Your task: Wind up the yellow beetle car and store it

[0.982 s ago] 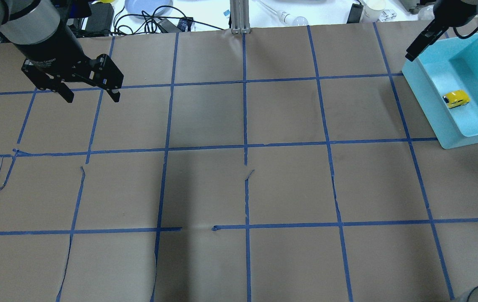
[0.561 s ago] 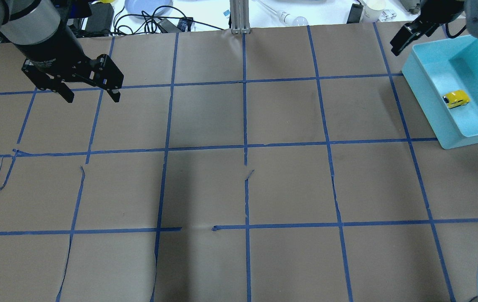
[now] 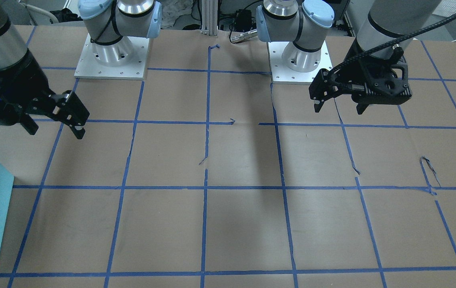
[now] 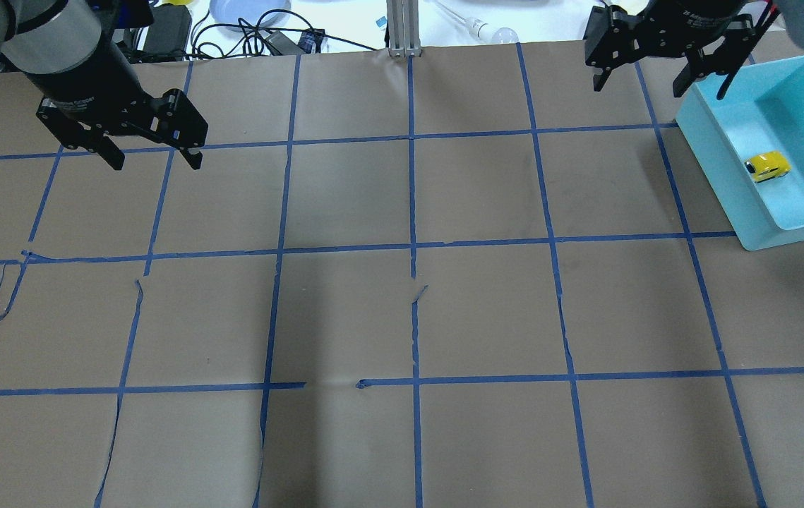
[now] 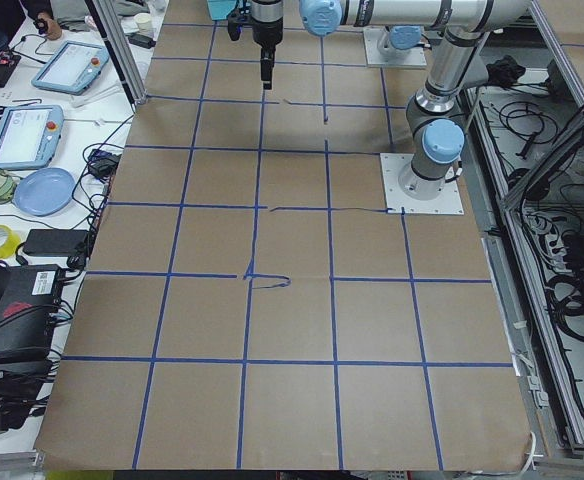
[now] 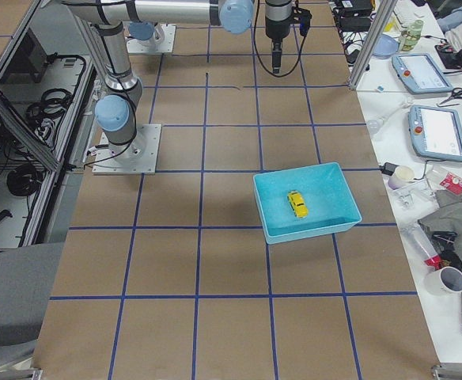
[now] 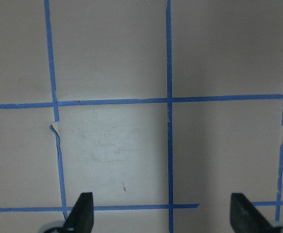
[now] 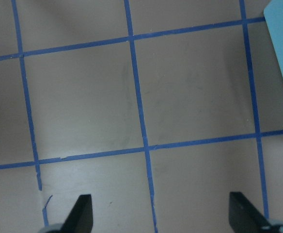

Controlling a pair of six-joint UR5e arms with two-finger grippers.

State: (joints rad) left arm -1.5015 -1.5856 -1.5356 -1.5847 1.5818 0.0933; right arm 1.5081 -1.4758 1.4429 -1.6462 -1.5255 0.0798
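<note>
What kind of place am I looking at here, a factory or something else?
Most likely a robotics research lab, not a factory. Two robot arms are bolted to a table marked with a blue tape grid, and touchscreen controllers and loose cables lie alongside.

Matt brown paper covers the table, gridded with blue tape that is torn and peeling in places. The yellow beetle car looks glossy. The turquoise bin is smooth plastic. The left gripper and right gripper are matt black.
</note>
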